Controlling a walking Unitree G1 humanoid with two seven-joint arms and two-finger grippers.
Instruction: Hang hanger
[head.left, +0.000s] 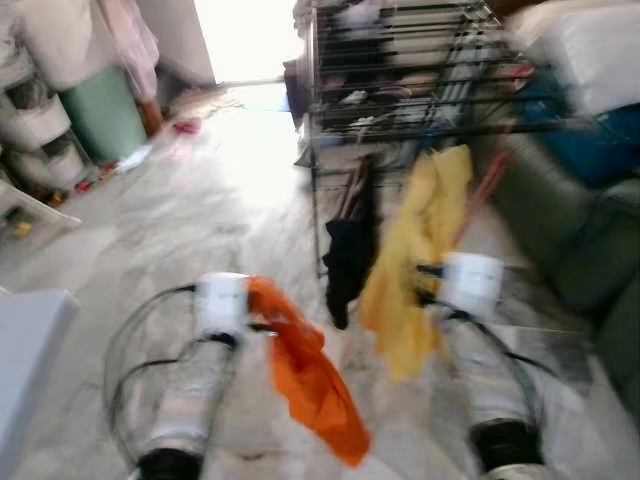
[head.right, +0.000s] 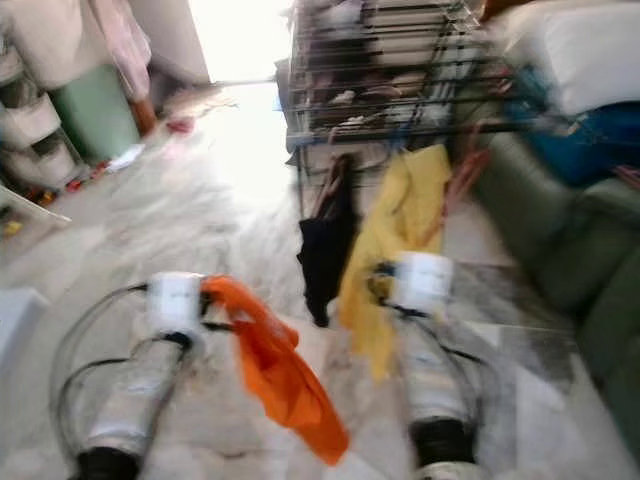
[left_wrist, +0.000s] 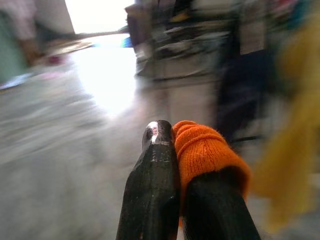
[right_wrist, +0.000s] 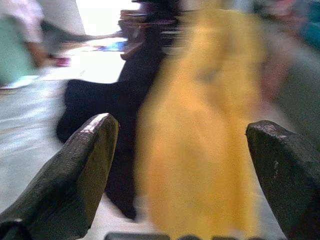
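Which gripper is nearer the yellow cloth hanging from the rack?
Right. The right gripper is open, directly facing the yellow cloth; the left gripper, off to its left, clamps an orange cloth.

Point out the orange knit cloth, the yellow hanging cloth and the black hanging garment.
Orange knit cloth (head.left: 310, 385), left eye view, mid-fold.
Yellow hanging cloth (head.left: 420, 250), left eye view, middle.
Black hanging garment (head.left: 350, 262), left eye view, lower body.

orange garment (head.left: 305, 375): knit, limp, hanging at 7 o'clock, pinched in left gripper (left_wrist: 172, 150) | yellow garment (head.left: 415, 255): draped at 3 o'clock below wire rack (head.left: 400, 70) | black garment (head.left: 350, 255): hanging just beside it | hanger: too blurred to tell
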